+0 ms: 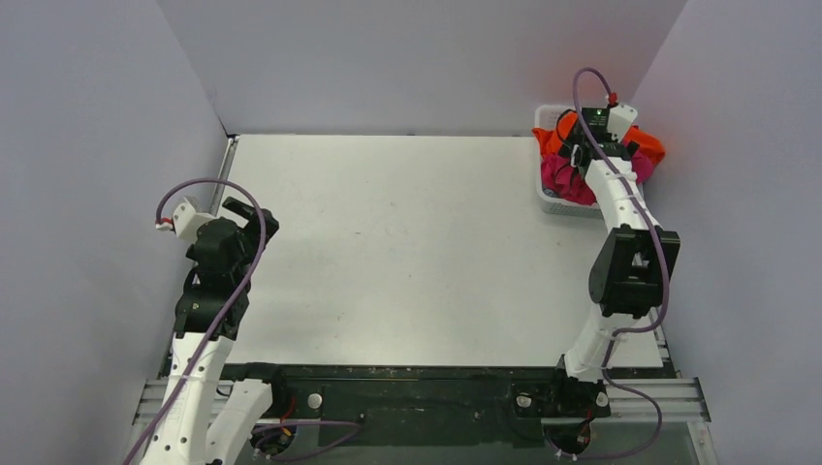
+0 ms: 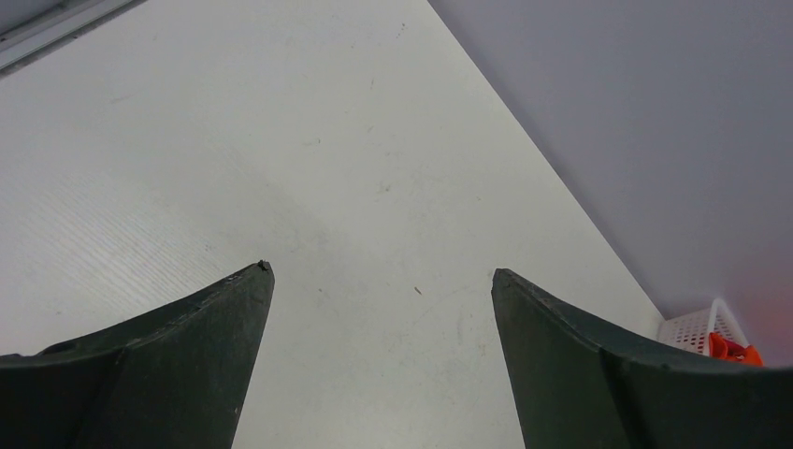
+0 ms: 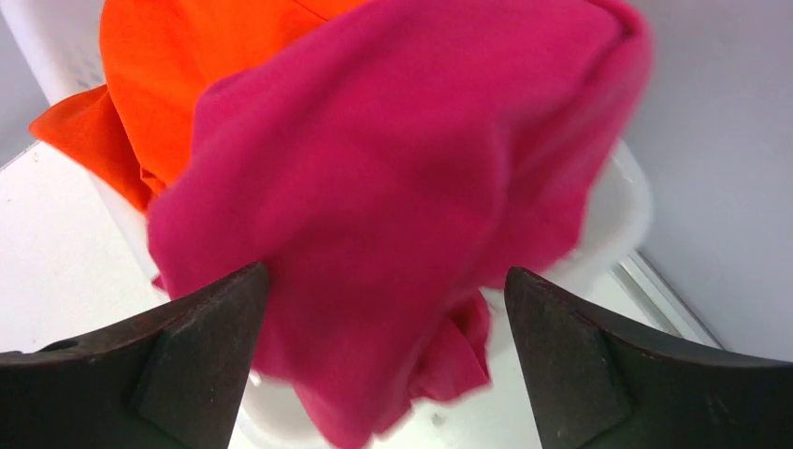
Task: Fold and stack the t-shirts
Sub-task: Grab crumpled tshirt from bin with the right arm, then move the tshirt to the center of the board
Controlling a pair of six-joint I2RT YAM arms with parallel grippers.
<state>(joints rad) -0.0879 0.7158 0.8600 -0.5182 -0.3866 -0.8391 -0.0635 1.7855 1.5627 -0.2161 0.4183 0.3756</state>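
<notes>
The right claw (image 3: 385, 269) hangs wide open just above the pink shirt (image 3: 402, 168), which is heaped against the orange shirt (image 3: 178, 56) in the basket (image 3: 622, 201). Best to pinch one pink fold deep and leave the orange. The left claw (image 2: 382, 271) hovers open over the table (image 2: 281, 140).

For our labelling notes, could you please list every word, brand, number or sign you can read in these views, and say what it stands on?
None: no readable text appears in any view. The magenta-pink cloth t-shirt and the bright orange cloth t-shirt show plain fabric, the white plastic lattice basket shows no label on its visible parts, and the white table top carries only faint scuffs.
</notes>
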